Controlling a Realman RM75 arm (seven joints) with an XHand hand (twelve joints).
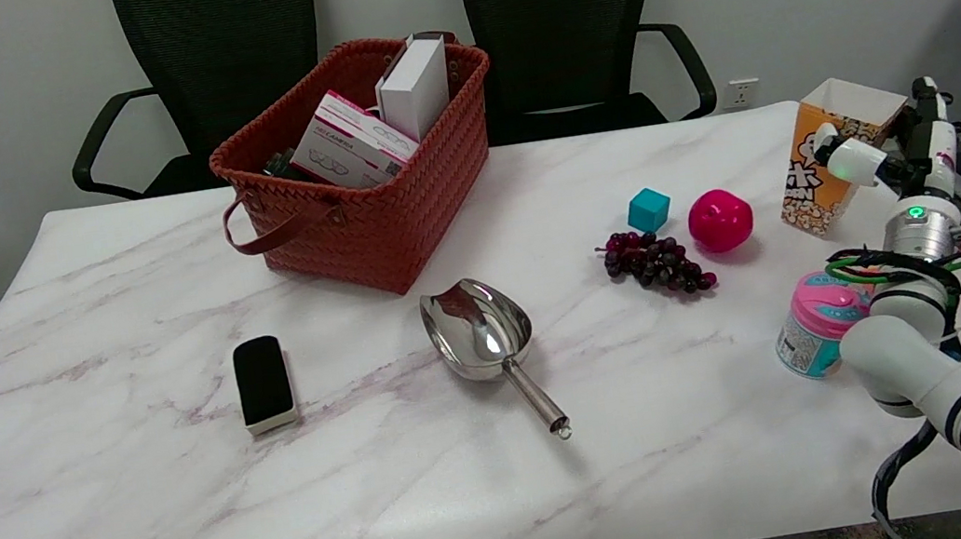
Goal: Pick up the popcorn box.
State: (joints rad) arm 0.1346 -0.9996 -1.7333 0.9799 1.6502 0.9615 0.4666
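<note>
The popcorn box (812, 166), orange and white with an open top, is at the table's far right edge and leans to the right. My right hand (892, 151) is against its right side. The white thumb (853, 162) lies across the box's front face, and the black fingers (931, 114) stand behind its right rim, so the box sits between them. The box's lower corner is at or just above the tabletop; I cannot tell which. The hand hides the right wall of the box.
A pink-lidded jar (819, 325) stands just under my forearm. A pink apple (720, 220), purple grapes (656, 262) and a teal cube (648, 210) lie left of the box. A metal scoop (482, 330), a black eraser (263, 382) and a red woven basket (377, 204) are further left.
</note>
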